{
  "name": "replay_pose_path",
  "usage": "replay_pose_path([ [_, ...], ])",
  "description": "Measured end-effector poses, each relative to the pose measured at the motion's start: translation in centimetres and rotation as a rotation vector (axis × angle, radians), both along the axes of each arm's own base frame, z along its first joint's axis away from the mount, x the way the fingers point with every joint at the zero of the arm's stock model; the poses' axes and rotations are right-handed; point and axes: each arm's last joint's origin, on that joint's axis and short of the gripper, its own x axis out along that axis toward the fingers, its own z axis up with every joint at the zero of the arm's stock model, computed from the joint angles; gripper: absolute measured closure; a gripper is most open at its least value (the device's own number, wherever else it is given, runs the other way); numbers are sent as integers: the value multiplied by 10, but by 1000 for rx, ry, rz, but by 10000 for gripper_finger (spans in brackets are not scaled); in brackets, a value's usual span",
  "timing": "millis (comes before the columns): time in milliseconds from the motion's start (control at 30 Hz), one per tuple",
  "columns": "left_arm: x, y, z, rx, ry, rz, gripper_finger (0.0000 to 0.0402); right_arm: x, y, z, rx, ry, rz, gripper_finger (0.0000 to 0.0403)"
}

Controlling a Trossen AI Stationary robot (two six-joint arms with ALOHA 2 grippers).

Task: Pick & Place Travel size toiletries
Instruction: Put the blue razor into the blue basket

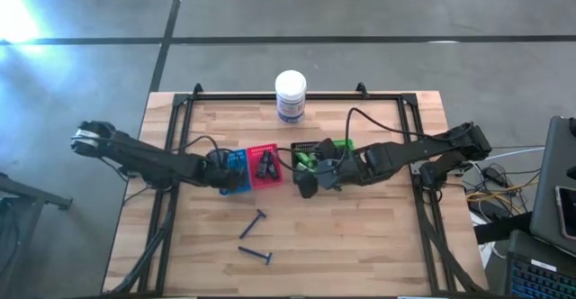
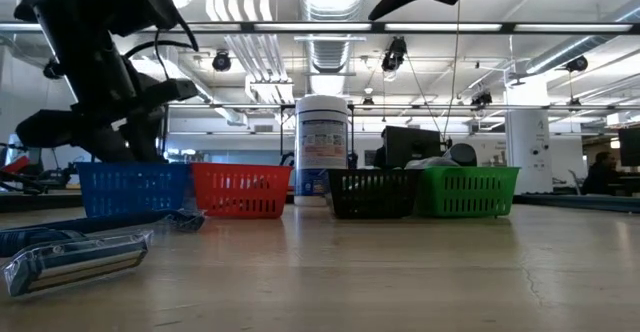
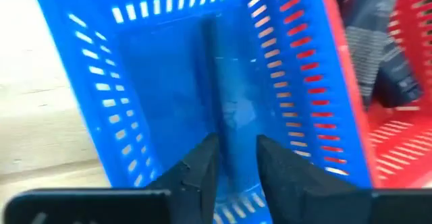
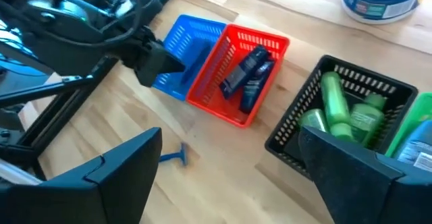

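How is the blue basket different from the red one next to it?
The blue basket holds a thin razor lying along its floor; the red basket holds dark tubes. The left claw, open, is over the blue basket, while nothing is over the red one. The blue one is at the end of the row; the red one has neighbours both sides. Both are small slotted plastic baskets, side by side.

Both arms are matte black and jointed, with thin black cables looping along them. The left arm (image 1: pixel 144 159) has a silvery end joint; the right arm's fingers (image 4: pixel 364 170) are broad, dark wedges.
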Motion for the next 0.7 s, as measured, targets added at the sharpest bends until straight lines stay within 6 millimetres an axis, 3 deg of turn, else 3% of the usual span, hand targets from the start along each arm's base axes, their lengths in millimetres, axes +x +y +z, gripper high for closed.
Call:
replay_pose_path([
  [233,6,-1,26,50,-67,-109,274,-5,3,3,-4,5,10,67],
  [367,11,-6,50,91,-124,-248,272,-9,4,6,-25,3,7,57],
  [500,19,-25,65,94,-132,-465,271,-12,4,4,-37,40,11,44],
  [700,38,-71,58,118,-52,-770,268,-15,6,2,-50,70,25,40],
])
